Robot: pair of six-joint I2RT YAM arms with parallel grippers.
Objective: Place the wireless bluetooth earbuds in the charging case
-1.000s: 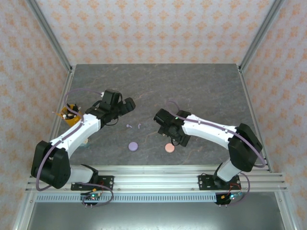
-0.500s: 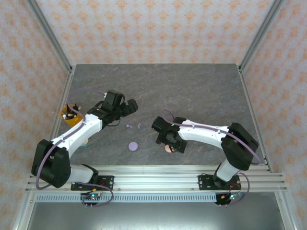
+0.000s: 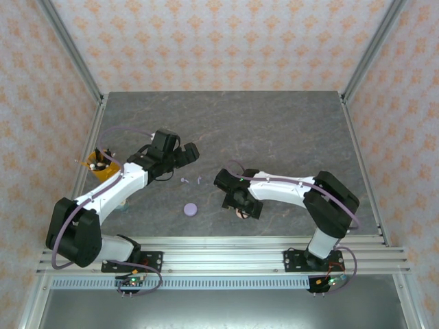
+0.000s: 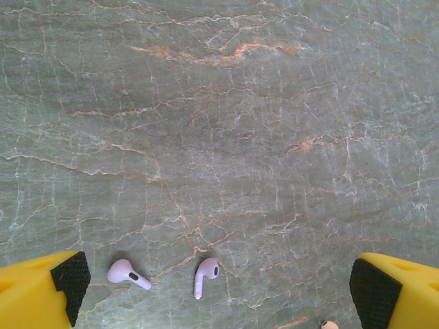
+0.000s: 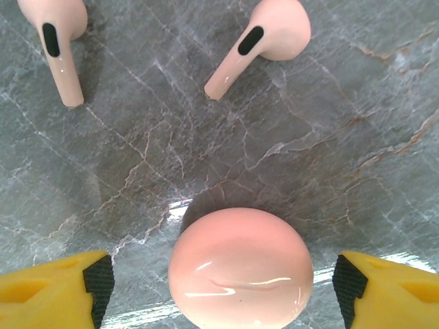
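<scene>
The right gripper point(image 3: 243, 205) has drawn back toward the near edge of the surface and now hangs over the pink charging case point(image 5: 240, 269), which lay uncovered beside it a second ago. Its elbow point(image 3: 330, 199) has swung in leftward. The left gripper point(image 3: 186, 151) has crept slightly toward the right edge.

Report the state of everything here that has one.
Pink charging case: closed, on table, ungrasped.
Lilac charging case: looks closed, on table.
Pink earbuds: loose on table, outside case.
Lilac earbuds: loose on table, outside case.
Left end effector: open, empty.
Right end effector: open, nothing gripped.
</scene>
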